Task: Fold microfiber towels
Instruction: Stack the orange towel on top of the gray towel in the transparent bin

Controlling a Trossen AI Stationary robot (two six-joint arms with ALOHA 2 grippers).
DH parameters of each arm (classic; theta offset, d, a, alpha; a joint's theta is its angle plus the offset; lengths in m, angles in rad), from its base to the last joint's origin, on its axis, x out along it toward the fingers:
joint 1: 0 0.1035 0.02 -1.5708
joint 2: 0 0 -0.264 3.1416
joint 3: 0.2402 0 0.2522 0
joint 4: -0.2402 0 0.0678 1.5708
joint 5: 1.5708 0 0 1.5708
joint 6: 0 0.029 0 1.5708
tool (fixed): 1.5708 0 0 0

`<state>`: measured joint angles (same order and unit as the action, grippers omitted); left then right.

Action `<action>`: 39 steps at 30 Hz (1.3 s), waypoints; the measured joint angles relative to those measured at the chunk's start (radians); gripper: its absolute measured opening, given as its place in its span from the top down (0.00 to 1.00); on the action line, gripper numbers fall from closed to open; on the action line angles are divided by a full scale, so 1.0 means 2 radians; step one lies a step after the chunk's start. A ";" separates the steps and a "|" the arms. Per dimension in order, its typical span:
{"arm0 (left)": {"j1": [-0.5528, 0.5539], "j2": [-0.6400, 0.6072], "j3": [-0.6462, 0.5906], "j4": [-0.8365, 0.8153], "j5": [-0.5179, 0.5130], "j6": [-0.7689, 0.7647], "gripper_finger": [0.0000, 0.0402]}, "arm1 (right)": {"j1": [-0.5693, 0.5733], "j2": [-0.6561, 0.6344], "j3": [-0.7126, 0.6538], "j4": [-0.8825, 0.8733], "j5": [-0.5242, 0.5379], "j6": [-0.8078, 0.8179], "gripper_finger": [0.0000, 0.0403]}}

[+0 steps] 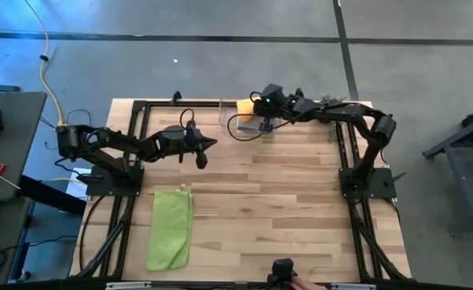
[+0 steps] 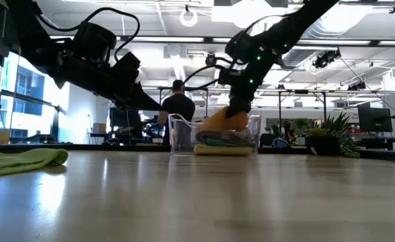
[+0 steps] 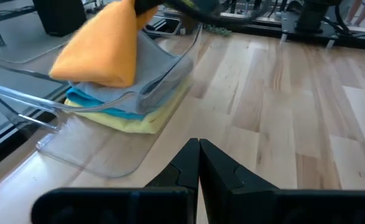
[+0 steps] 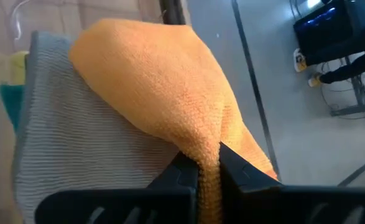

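Seen from above, a pale wooden plank worktop [image 1: 284,193] filled the middle of the frame. At upper centre stood a clear plastic bin [image 1: 230,114] holding stacked soft cloths: yellow [image 3: 135,122] lowest, then teal [image 3: 98,104], then grey [image 3: 154,68]. The right tool [image 4: 208,163] was clenched on a soft orange microfiber towel [image 4: 163,87], which draped over the grey one. The left tool [image 1: 205,147], pinched together and holding nothing, hovered left of the bin. A lime green microfiber towel [image 1: 170,229] lay folded at lower left.
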<state>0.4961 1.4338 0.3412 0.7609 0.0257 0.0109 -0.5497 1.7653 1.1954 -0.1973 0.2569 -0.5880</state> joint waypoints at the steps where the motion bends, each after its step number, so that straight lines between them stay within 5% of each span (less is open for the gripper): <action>1: 0.001 0.000 0.000 0.000 0.000 0.001 1.00 | 0.000 0.002 0.000 -0.002 0.000 0.000 0.99; 13: 0.001 0.000 0.000 -0.004 0.008 0.006 1.00 | 0.003 -0.003 0.000 -0.084 -0.028 0.010 0.94; 23: 0.001 0.000 0.000 -0.004 0.023 0.006 1.00 | 0.020 -0.007 0.049 -0.189 -0.028 0.016 0.61; 30: 0.001 0.000 0.000 -0.007 0.024 0.005 1.00 | 0.020 -0.009 0.103 -0.220 -0.097 0.053 0.43; 34: 0.001 0.000 0.000 -0.008 0.024 0.006 1.00 | 0.010 0.006 0.104 -0.165 -0.133 0.102 0.46; 39: 0.001 0.000 0.000 -0.008 0.024 0.006 1.00 | -0.011 0.039 0.104 -0.118 -0.151 0.139 0.74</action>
<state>0.4973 1.4338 0.3416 0.7444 0.0731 0.0220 -0.5708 1.8433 1.4025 -0.4333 -0.0456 -0.3102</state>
